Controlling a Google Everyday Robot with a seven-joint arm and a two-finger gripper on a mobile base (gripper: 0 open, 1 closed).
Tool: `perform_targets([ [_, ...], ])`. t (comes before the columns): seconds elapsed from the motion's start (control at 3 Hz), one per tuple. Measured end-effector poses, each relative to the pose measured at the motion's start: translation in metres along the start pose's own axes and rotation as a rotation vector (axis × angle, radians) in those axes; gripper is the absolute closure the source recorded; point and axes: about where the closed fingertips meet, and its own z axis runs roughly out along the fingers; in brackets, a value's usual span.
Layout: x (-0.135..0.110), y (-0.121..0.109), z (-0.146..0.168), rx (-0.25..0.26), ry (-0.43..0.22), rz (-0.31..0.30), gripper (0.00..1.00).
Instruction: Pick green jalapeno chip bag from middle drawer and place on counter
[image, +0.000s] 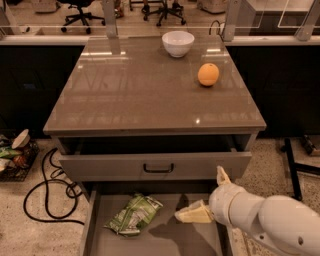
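Note:
The green jalapeno chip bag (134, 215) lies crumpled on the floor of the open middle drawer (165, 240), left of its centre. My gripper (206, 196) is over the right part of that drawer, to the right of the bag and apart from it. It is open and empty. One pale finger (192, 214) points left toward the bag and the other (221, 176) points up by the drawer front. The counter (140, 90) is the glossy grey-brown top above the drawers.
A white bowl (178, 43) stands at the counter's back and an orange fruit (208, 74) to its right. The top drawer front with a black handle (158, 168) juts out above the middle drawer. Black cables (45, 190) and a basket (15, 160) lie on the floor at left.

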Motion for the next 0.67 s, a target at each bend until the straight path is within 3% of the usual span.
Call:
perform_targets([
  [0.33,0.022,-0.005,0.014,0.062,-0.084,-0.032,0.00],
  [0.67,0.056,0.001,0.042,0.039,-0.135,0.016,0.00],
])
